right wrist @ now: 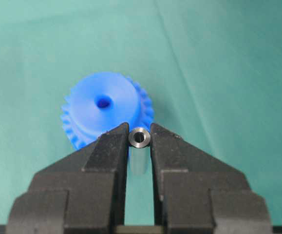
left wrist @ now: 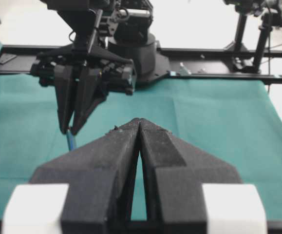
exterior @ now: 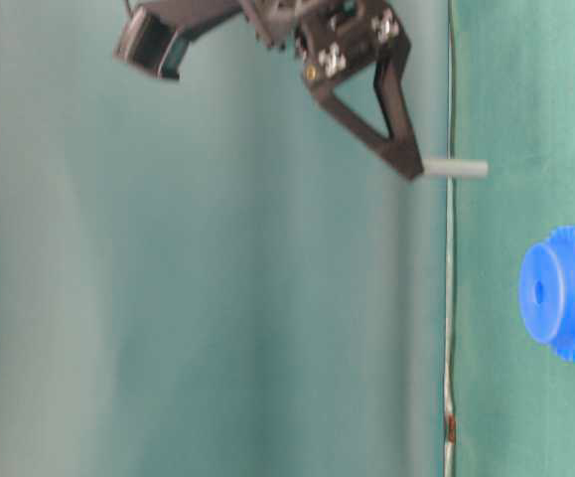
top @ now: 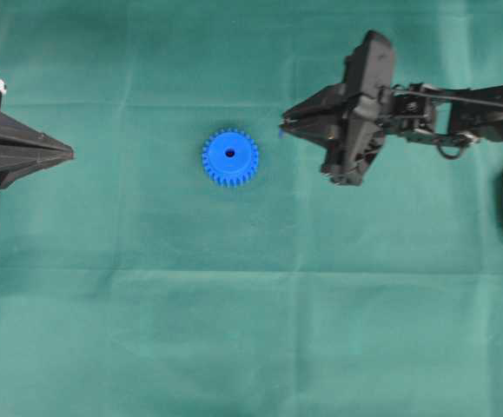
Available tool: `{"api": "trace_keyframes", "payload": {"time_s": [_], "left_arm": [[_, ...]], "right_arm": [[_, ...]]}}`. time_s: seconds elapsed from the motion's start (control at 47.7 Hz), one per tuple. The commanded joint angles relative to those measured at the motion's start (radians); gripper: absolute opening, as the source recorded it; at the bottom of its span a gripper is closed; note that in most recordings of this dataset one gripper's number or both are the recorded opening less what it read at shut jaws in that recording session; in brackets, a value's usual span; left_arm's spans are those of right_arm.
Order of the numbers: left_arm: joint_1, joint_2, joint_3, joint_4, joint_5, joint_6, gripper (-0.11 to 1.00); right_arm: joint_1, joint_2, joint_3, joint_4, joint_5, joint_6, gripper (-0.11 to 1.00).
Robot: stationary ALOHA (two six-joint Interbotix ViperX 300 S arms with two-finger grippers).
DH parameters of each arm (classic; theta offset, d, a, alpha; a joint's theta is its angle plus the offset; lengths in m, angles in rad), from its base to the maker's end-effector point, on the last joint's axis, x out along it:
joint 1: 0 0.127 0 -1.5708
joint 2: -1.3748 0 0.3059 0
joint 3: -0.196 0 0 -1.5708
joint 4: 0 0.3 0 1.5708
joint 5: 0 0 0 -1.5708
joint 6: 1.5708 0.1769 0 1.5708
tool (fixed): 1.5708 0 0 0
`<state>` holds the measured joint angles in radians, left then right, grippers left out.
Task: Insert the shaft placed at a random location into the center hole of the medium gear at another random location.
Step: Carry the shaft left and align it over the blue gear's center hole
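Gripping the shaft (right wrist: 140,137) between closed fingertips, the right gripper (top: 286,123) hangs beside the medium gear (top: 230,157), pin pointing straight down at green cloth (top: 147,330); left gripper (top: 70,154) closed, empty.

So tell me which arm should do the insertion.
Right. Its end effector already grips the shaft, raised beside the medium gear. The left end effector is shut, empty, at the mat's left edge.
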<state>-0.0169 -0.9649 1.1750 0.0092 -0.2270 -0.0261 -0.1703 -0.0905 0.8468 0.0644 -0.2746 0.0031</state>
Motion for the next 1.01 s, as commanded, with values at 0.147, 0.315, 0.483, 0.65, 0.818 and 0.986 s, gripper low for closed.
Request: {"api": "trace_keyframes", "payload": {"time_s": [0.147, 0.315, 0.483, 0.65, 0.818, 0.986], "left_arm": [[-0.002, 0.009, -0.023, 0.003, -0.005, -0.002, 0.00], [-0.002, 0.011, -0.023, 0.003, -0.005, -0.002, 0.00], [-0.002, 0.011, -0.023, 0.003, -0.005, 0.000, 0.00], [-0.003, 0.011, -0.023, 0.003, -0.005, 0.000, 0.00], [-0.002, 0.011, -0.023, 0.003, -0.005, 0.000, 0.00], [-0.002, 0.011, -0.023, 0.003, -0.005, -0.002, 0.00]], "right_arm": [[0.018, 0.072, -0.123, 0.002, 0.005, -0.012, 0.13], [0.026, 0.117, -0.176, 0.000, 0.011, -0.012, 0.13], [0.037, 0.147, -0.215, 0.002, 0.017, -0.012, 0.14], [0.041, 0.173, -0.241, 0.000, 0.023, -0.012, 0.13], [0.046, 0.176, -0.242, 0.002, 0.025, -0.012, 0.14], [0.044, 0.178, -0.241, 0.002, 0.025, -0.012, 0.14]]}}
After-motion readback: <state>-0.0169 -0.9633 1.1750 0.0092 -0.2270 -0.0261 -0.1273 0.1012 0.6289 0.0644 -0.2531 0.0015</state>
